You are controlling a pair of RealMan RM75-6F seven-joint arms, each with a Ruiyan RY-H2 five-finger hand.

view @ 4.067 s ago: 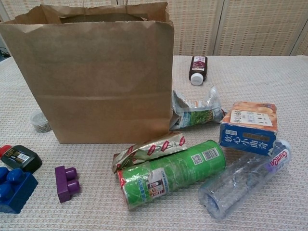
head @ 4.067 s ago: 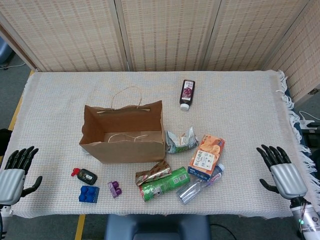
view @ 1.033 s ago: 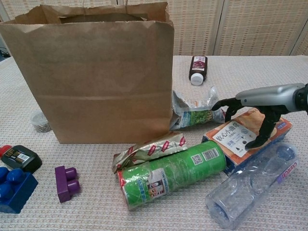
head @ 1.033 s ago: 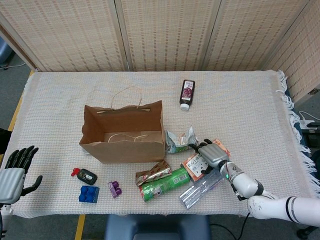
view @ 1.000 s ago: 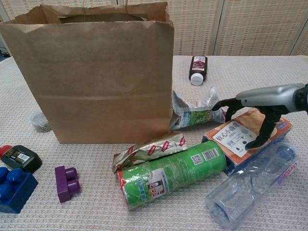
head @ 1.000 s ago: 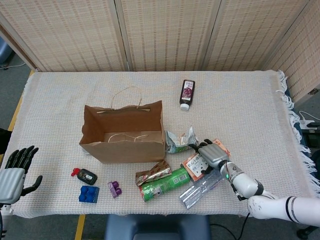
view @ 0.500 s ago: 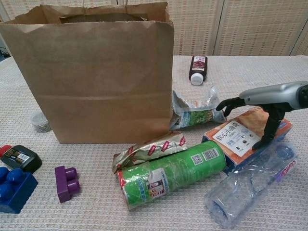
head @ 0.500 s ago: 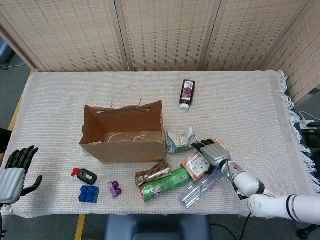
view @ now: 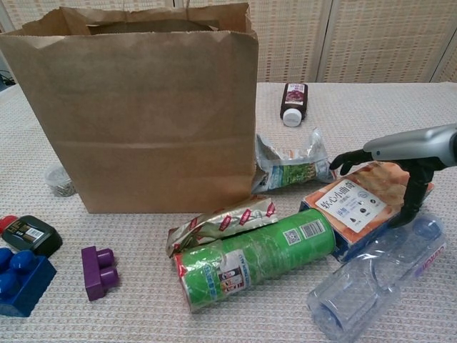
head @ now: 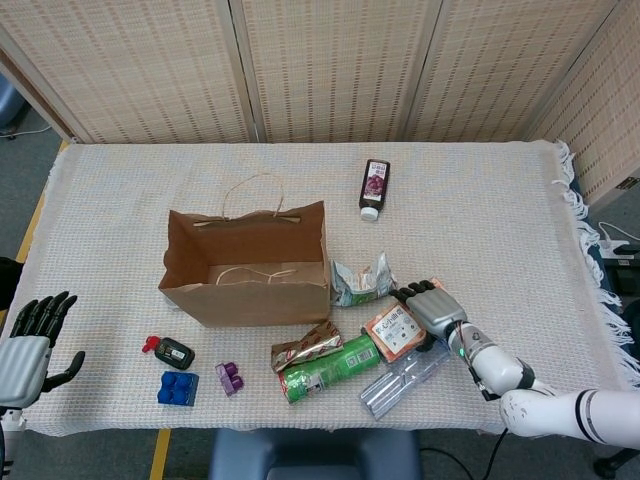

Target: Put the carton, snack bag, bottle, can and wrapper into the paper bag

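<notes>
The brown paper bag [head: 245, 262] [view: 143, 107] stands open left of centre. Just to its right lies the crumpled snack bag [head: 360, 280] [view: 289, 168]. The wrapper [head: 305, 347] [view: 221, 221] rests against the green can [head: 328, 367] [view: 250, 257], which lies on its side. An orange and blue carton [head: 395, 328] [view: 353, 207] sits tilted, with the clear bottle [head: 400, 370] [view: 371, 279] in front of it. My right hand [head: 435, 310] [view: 400, 161] arches over the carton, fingers on its far edge and thumb down its right end. My left hand [head: 25, 345] is spread open off the table's left front corner.
A dark juice bottle [head: 374, 187] [view: 293, 102] lies behind the bag's right side. A blue brick [head: 178, 387], a purple brick [head: 230, 377] and a small black and red object [head: 172, 351] sit in front of the bag. The cloth's fringed edge [head: 570, 190] runs along the right.
My right hand came in from the table's right edge onto the carton, which turned and tipped up. In the last second hand and bottle shifted slightly right. The left hand stayed still.
</notes>
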